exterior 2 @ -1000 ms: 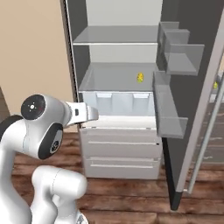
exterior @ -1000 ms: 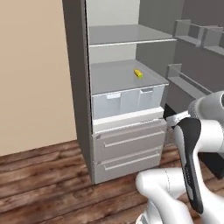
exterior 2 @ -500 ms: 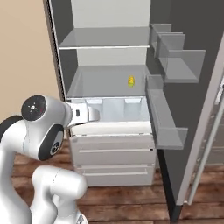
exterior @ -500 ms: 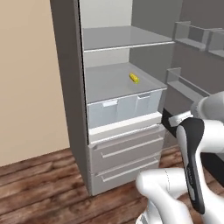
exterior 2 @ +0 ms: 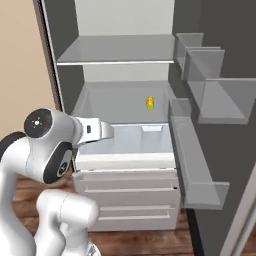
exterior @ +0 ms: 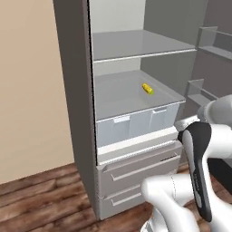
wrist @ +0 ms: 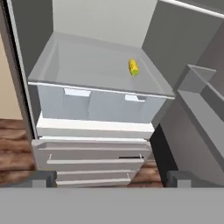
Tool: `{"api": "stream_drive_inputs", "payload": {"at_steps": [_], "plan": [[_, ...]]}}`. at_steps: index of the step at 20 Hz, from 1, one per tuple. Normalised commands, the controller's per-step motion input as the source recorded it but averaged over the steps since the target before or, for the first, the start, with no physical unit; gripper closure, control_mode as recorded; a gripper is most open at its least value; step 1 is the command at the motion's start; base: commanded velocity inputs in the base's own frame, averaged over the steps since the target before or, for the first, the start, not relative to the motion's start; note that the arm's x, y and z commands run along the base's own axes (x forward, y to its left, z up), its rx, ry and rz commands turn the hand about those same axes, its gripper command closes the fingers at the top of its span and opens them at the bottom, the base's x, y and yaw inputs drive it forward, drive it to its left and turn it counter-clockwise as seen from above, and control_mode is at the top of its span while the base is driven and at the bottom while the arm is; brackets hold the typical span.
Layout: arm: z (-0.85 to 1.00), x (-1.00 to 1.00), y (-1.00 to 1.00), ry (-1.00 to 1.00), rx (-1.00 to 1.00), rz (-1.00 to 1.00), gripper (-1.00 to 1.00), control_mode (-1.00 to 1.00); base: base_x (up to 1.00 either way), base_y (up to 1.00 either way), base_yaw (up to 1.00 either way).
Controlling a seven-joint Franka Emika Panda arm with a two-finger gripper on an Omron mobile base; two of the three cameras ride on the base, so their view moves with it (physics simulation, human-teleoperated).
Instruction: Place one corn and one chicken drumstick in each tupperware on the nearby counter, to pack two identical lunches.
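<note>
Item: open grey fridge [exterior: 74, 113], smooth matte walls, standing on a wood-plank floor [exterior: 41, 199] beside a plain beige wall [exterior: 27, 81]. Contents: one corn [exterior: 147, 89], a short yellow cob with a green end, lay alone toward the back right of the flat grey shelf [exterior 2: 120, 102] above two translucent pale crisper bins [wrist: 94, 105] with small rectangular pull tabs. A second, bare shelf [exterior: 136, 45] sat higher up. Below the bins ran a white ledge and two grey drawer fronts [wrist: 92, 159] with slim bar handles. The open door [exterior 2: 220, 150] carried boxy translucent door bins [exterior 2: 197, 160]. Arm: white, glossy, rounded links with dark joints, elbow bent, forearm held roughly level in front of the crisper bins. Gripper [wrist: 111, 178]: two small dark finger tips [wrist: 43, 178] stood spread fully apart, nothing between them, well short of the corn, aimed at the fridge interior.
</note>
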Motion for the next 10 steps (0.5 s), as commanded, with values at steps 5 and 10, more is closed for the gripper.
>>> {"api": "stream_drive_inputs", "payload": {"at_steps": [5, 10], "plan": [[0.00, 0.00, 0.00, 0.00, 0.00, 0.00, -1.00, 1.00, 0.64, -0.25, 0.00], [0.00, 0.00, 0.00, 0.00, 0.00, 0.00, -1.00, 1.00, 0.56, -0.12, 0.00]]}}
